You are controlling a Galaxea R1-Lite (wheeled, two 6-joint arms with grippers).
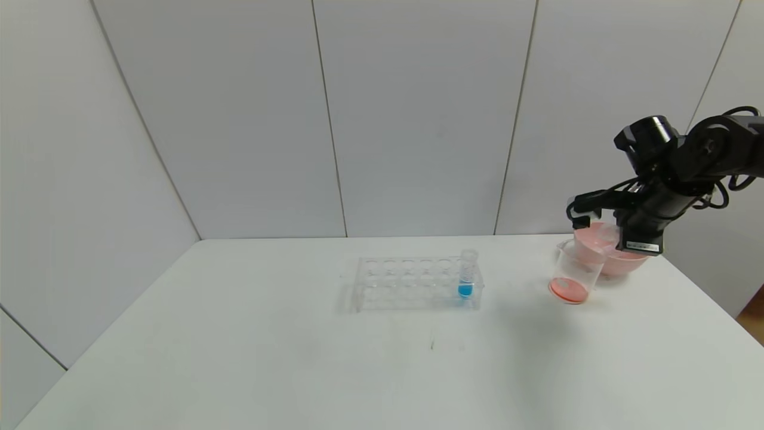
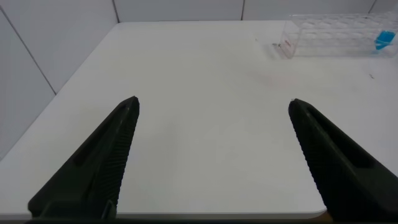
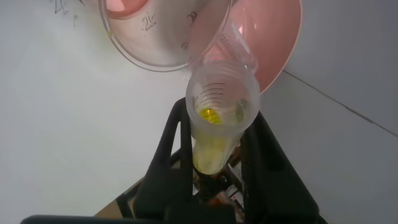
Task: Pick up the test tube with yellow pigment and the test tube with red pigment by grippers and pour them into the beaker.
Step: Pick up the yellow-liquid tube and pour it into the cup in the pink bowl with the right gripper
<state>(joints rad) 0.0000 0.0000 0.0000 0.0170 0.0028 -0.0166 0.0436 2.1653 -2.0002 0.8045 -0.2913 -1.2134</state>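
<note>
My right gripper [image 1: 588, 220] is shut on the test tube with yellow pigment [image 3: 221, 112], and yellow liquid shows deep inside the tube. It holds the tube just above the far rim of the beaker [image 1: 576, 272], with the tube's open mouth close to the beaker's lip [image 3: 163, 38]. The beaker has a layer of red-orange liquid at its bottom. The test tube with red pigment lies empty in the pink bowl. My left gripper [image 2: 214, 102] is open and empty above the table's near left part, and it does not show in the head view.
A pink bowl [image 1: 621, 263] stands right behind the beaker and shows in the right wrist view [image 3: 277, 37]. A clear tube rack [image 1: 412, 285] sits mid-table with a blue-liquid tube [image 1: 467, 275] at its right end. The table's right edge is near the bowl.
</note>
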